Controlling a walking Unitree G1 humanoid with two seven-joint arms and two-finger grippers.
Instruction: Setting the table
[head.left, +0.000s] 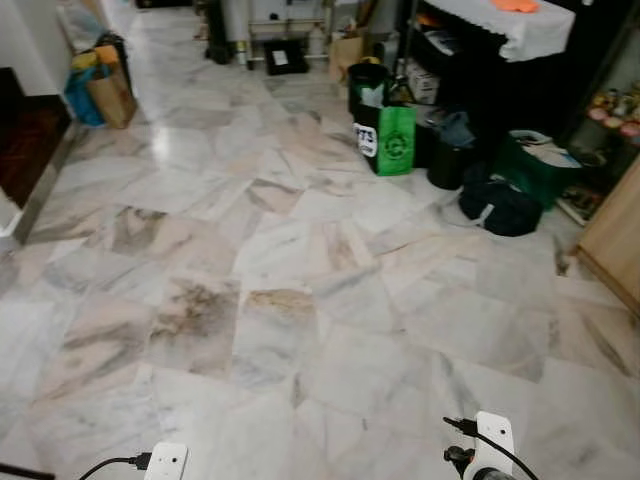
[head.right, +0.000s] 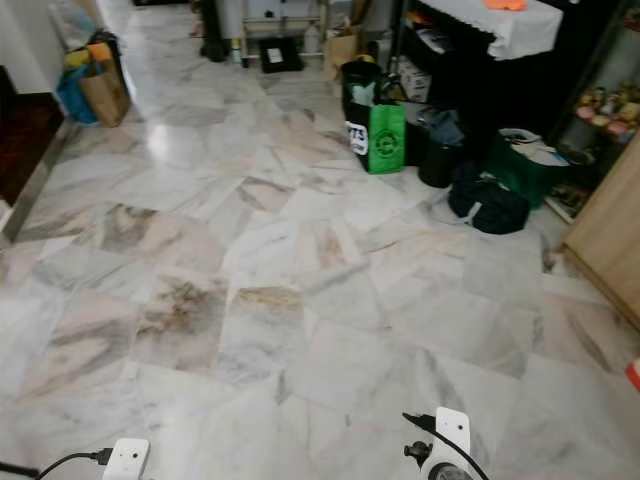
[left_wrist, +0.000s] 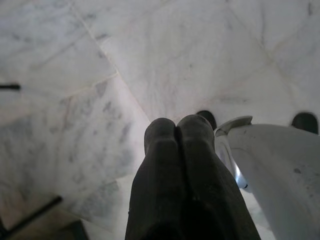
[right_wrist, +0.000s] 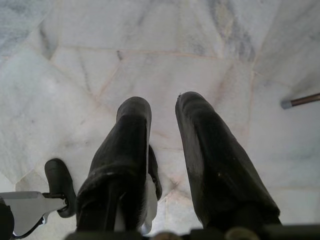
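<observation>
Open floor (head.left: 300, 300) spreads ahead. At one o'clock a shopping bag (head.left: 394, 140) stands on it, a bin (head.left: 366, 85) just behind it. At two o'clock a duffel bag (head.left: 499, 207) lies before a crate (head.left: 541, 165). Behind these, shelving (head.left: 470, 70) under a cloth (head.left: 510, 25). At eleven o'clock, far off, what look like paper bags (head.left: 105, 90) stand beside the wall.

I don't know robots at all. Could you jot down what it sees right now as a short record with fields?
Place: marble floor of a home
Ahead on the right: green bag, black bin, dark duffel
Far left: brown paper bag
Table things: none seen
Left pincer: fingers pressed together, empty, pointing at the floor
Right pincer: fingers apart, empty, pointing at the floor
</observation>
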